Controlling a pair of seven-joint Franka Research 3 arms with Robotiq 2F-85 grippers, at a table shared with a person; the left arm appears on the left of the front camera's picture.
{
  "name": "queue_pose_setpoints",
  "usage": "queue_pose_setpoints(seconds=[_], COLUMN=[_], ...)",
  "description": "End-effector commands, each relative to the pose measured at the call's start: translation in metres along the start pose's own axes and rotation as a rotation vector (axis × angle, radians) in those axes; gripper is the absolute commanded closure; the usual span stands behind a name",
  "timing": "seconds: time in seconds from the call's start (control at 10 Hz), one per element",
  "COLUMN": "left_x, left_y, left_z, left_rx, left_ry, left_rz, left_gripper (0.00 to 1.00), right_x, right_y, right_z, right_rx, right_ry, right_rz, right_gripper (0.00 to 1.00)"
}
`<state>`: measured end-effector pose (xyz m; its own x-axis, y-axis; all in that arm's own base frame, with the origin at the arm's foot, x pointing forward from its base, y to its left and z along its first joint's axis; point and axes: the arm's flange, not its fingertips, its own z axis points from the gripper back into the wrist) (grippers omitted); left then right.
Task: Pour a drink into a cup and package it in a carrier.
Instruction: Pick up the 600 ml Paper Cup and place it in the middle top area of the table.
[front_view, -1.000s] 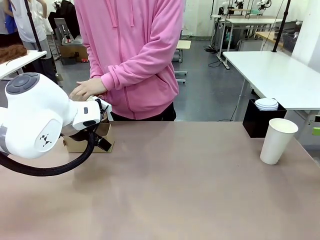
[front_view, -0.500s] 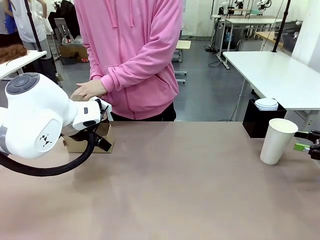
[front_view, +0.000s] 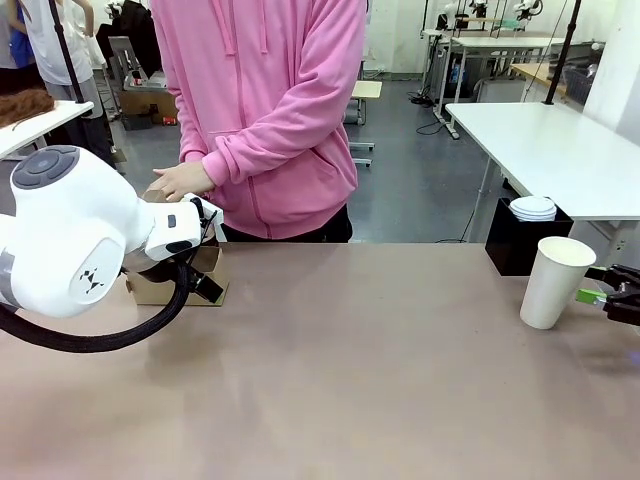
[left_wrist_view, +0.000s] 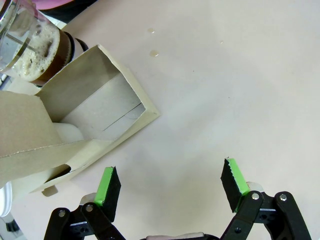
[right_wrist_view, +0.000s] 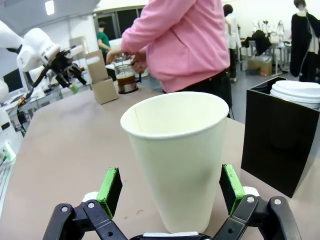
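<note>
The tall white paper cup (front_view: 555, 282) stands at the table's right; my right gripper (front_view: 612, 296) is just right of it. In the right wrist view the cup (right_wrist_view: 175, 155) rises between my open right gripper (right_wrist_view: 170, 189), untouched by the green pads (right_wrist_view: 109, 189). The brown cardboard carrier (front_view: 178, 278) sits at the far left, partly behind my left arm. My left gripper (left_wrist_view: 171, 182) hovers open beside the carrier (left_wrist_view: 95, 115) with nothing in it. The glass jug (left_wrist_view: 30, 35) with the brown drink (right_wrist_view: 125, 79) stands behind the carrier, under the person's hand (front_view: 180, 180).
A black square box (front_view: 520, 240) holding stacked white lids (front_view: 533, 208) stands just behind the cup at the far right. A person in a pink hoodie (front_view: 270, 110) stands at the far edge. A few drops (left_wrist_view: 154, 52) lie near the carrier.
My right gripper has come in from the right edge and now is just right of the cup. The left arm, carrier and person's hand have hardly moved.
</note>
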<state>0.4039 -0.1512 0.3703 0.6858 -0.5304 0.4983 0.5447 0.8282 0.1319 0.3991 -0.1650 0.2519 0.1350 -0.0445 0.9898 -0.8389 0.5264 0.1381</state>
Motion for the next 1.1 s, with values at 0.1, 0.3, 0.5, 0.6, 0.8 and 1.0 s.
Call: queue_pose_setpoints(seconds=[0.1, 0.3, 0.5, 0.6, 0.8, 1.0], left_x=[0.0, 0.0, 0.0, 0.0, 0.0, 0.0], left_y=[0.0, 0.0, 0.0, 0.0, 0.0, 0.0], left_z=[0.0, 0.0, 0.0, 0.0, 0.0, 0.0], left_rx=[-0.001, -0.001, -0.001, -0.001, -0.001, -0.001], left_ry=[-0.001, -0.001, -0.001, -0.001, -0.001, -0.001], left_rz=[0.0, 0.0, 0.0, 0.0, 0.0, 0.0], left_gripper=[0.0, 0.0, 0.0, 0.0, 0.0, 0.0], right_x=[-0.01, -0.014, -0.018, -0.019, -0.02, -0.021], right_y=[-0.004, -0.004, -0.003, -0.003, -0.004, -0.006], right_z=[-0.022, -0.035, -0.049, -0.054, -0.061, -0.066], right_rx=[-0.038, -0.047, -0.054, -0.056, -0.063, -0.071], right_ry=[-0.033, -0.031, -0.025, -0.025, -0.017, -0.026], right_rz=[0.037, 0.033, 0.025, 0.017, 0.003, -0.006], right_gripper=[0.0, 0.0, 0.0, 0.0, 0.0, 0.0])
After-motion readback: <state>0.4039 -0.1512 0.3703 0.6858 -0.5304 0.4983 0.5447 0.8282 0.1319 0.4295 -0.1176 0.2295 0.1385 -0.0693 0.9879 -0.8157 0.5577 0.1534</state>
